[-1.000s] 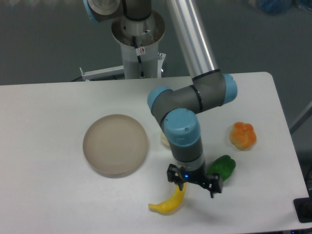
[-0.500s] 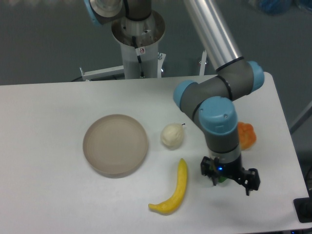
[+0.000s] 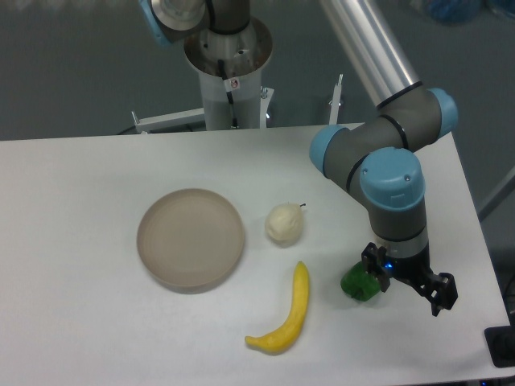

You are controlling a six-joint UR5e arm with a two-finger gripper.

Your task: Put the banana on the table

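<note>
The yellow banana [image 3: 289, 315] lies flat on the white table [image 3: 88, 322], in front of the round beige plate and apart from it. My gripper [image 3: 408, 285] hangs well to the right of the banana, above the table's right side. Its fingers are spread and hold nothing. It hangs right beside a green pepper [image 3: 359, 284], which shows at its left.
The beige plate [image 3: 191, 238] sits left of centre. A whitish round fruit [image 3: 284, 224] lies between plate and arm. The orange pepper is hidden behind the arm's wrist [image 3: 394, 193]. The robot base [image 3: 229, 72] stands at the back edge.
The gripper has swung to the right, away from the banana. The banana stays where it was. The arm now covers the orange pepper.
</note>
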